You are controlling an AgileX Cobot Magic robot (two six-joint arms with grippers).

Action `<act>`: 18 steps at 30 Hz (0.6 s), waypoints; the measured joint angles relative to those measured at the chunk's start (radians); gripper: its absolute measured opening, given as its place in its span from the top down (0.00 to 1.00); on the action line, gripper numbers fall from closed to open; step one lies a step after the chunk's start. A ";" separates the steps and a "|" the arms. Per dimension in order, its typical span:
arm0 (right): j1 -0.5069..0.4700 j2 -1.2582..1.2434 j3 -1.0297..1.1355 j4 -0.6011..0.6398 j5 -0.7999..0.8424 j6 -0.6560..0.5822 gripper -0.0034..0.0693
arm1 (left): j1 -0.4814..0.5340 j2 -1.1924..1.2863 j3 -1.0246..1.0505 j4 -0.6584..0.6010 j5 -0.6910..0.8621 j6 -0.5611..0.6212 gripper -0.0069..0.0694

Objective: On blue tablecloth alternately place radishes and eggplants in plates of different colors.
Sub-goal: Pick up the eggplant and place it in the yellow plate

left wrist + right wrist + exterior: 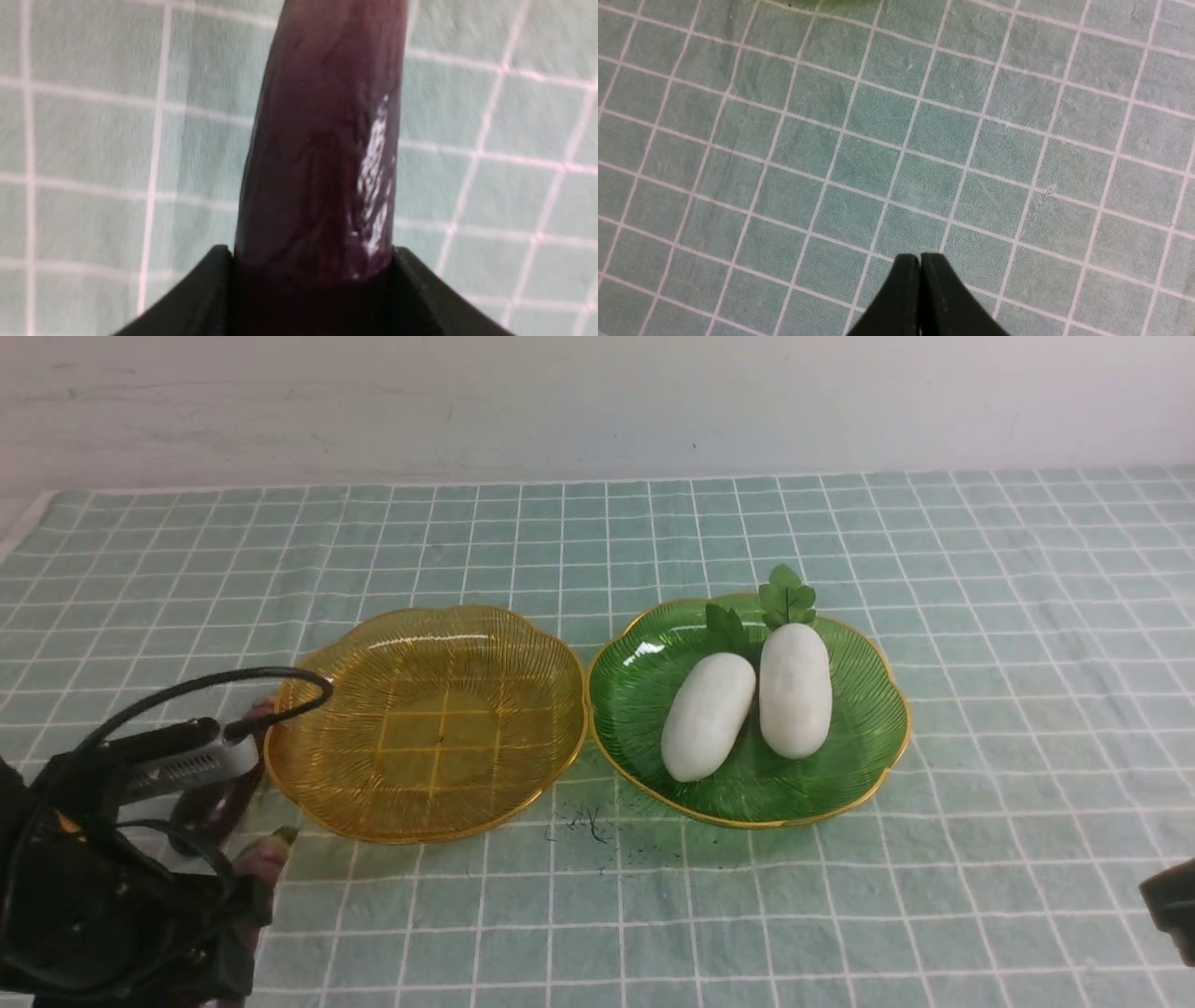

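Two white radishes [708, 716] [794, 689] lie side by side in the green plate [868, 784]. The amber plate [317, 784] beside it holds nothing. A dark purple eggplant [322, 154] fills the left wrist view, and my left gripper [310, 261] is shut on it just above the blue tablecloth [93, 140]. In the front view the left arm hides most of the eggplants; purple parts show at the amber plate's left edge [233, 793] and nearer me [264, 861]. My right gripper [920, 259] is shut on nothing, well up at the front right [1172, 901].
A small dark scribble mark [583, 823] sits on the cloth between the plates' near edges. A white wall [597, 401] runs behind the table's far edge. A black cable [215, 686] loops over the left wrist camera, close to the amber plate's rim.
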 joint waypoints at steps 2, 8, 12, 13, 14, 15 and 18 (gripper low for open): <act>0.000 0.000 0.000 0.000 0.000 0.000 0.97 | 0.000 -0.018 -0.027 0.000 0.038 0.000 0.44; 0.000 0.000 0.000 0.000 -0.018 0.000 0.97 | 0.000 0.023 -0.221 -0.048 0.045 0.049 0.44; 0.000 0.000 0.000 0.000 -0.034 0.000 0.97 | 0.000 0.137 -0.303 -0.087 0.023 0.086 0.44; 0.000 0.000 0.000 0.000 -0.038 0.000 0.97 | 0.000 0.167 -0.321 -0.096 0.015 0.098 0.44; 0.000 0.000 0.000 0.000 -0.038 0.000 0.97 | 0.000 0.197 -0.344 -0.109 0.005 0.111 0.44; 0.000 0.000 0.000 0.001 -0.038 0.000 0.97 | 0.000 0.235 -0.367 -0.122 -0.007 0.125 0.44; 0.000 0.000 0.000 0.001 -0.038 0.000 0.97 | 0.000 0.359 -0.442 -0.180 -0.039 0.182 0.44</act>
